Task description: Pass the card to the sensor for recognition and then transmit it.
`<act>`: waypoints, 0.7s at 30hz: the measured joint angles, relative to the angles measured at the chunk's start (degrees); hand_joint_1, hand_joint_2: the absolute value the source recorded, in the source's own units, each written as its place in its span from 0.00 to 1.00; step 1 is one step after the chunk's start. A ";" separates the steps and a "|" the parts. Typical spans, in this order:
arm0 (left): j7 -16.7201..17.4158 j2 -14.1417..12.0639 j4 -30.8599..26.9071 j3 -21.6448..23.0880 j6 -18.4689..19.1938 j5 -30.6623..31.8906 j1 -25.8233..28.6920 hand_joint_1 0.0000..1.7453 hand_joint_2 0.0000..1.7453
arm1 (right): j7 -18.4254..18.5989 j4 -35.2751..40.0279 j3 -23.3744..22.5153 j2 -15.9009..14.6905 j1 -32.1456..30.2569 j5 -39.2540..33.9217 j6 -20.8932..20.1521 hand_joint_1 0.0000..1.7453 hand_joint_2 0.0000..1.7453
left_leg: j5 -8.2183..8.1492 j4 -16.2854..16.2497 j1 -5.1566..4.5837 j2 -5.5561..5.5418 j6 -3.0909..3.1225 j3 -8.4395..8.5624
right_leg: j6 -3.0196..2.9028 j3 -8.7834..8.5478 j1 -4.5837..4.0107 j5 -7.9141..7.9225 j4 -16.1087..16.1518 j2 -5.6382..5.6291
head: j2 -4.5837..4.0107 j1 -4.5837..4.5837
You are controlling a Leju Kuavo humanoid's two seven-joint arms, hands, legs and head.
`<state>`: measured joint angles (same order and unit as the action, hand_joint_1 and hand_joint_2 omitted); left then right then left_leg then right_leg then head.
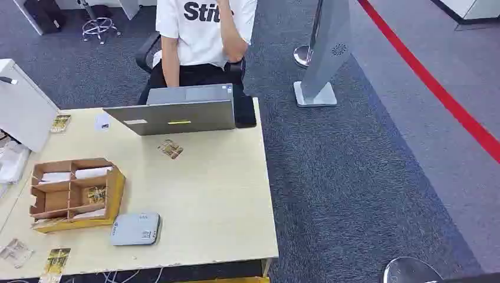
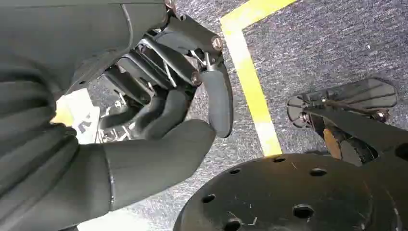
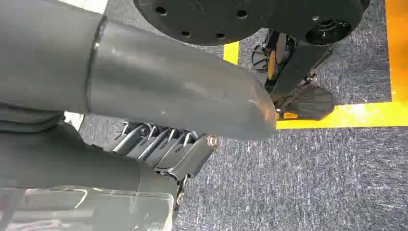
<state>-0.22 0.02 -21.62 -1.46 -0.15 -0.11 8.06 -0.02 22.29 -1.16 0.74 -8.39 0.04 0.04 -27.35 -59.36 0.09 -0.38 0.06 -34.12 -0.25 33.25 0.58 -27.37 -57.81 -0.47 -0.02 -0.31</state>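
Beige table [image 1: 206,200] carries grey sensor [image 1: 135,229] beside cardboard box [image 1: 73,191].

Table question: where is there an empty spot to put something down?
The biggest bare patch lies right of the grey sensor box, between the laptop and the table's near edge. The left side is crowded by the cardboard organizer and scattered cards.

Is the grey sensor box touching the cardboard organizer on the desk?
Touching. The head view shows no strip of bare desk between the grey sensor box and the cardboard organizer's near right corner.
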 joint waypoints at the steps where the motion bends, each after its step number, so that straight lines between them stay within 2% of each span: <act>1: 0.00 0.00 0.00 0.00 0.00 0.00 0.00 0.86 1.00 | 0.00 0.00 0.00 0.00 0.00 0.00 0.00 0.00 1.00 | 0.00 0.00 0.00 0.00 0.00 0.00 | 0.00 0.00 0.00 0.00 0.00 0.00 | 0.00 0.00; 4: 0.00 0.00 0.00 0.00 0.00 0.00 0.00 0.86 1.00 | 0.00 0.00 0.00 0.00 0.00 0.00 0.00 0.00 1.00 | 0.00 0.00 0.00 0.00 0.00 0.00 | 0.00 0.00 0.00 0.00 0.00 0.00 | 0.00 0.00; 5: 0.00 0.00 0.00 0.00 0.00 0.00 0.00 0.33 1.00 | 0.00 0.00 0.00 0.00 0.00 0.00 0.00 0.00 1.00 | 0.00 0.00 0.00 0.00 0.00 0.00 | 0.00 0.00 0.00 0.00 0.00 0.00 | 0.00 0.00; 6: 0.00 0.00 0.00 0.00 0.00 0.00 0.00 0.00 1.00 | 0.00 0.00 0.00 0.00 0.00 0.00 0.00 0.00 1.00 | 0.00 0.00 0.00 0.00 0.00 0.00 | 0.00 0.00 0.00 0.00 0.00 0.00 | 0.00 0.00; 10: -0.07 0.00 0.00 -0.22 0.02 -0.94 -0.15 0.00 1.00 | -0.13 -0.09 0.07 0.00 0.18 -0.92 -0.07 0.00 1.00 | 0.00 0.00 0.00 0.00 0.00 -0.02 | 0.00 0.01 0.00 0.00 0.00 0.00 | 0.00 0.00; 21: -2.91 1.25 2.25 0.02 -1.55 -15.98 -2.07 0.00 1.00 | -1.01 -3.67 4.42 0.57 2.58 -16.42 1.14 0.00 1.00 | 0.00 0.00 0.00 0.00 0.00 0.01 | 0.00 -0.01 0.00 0.00 0.00 0.00 | 0.00 0.00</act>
<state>-3.13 1.27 -19.36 -1.44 -1.71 -16.09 5.99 -1.03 18.62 3.26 1.31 -5.81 -16.38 1.18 -27.35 -59.37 0.09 -0.38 0.06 -34.11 -0.25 33.24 0.58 -27.37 -57.81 -0.47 -0.02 -0.31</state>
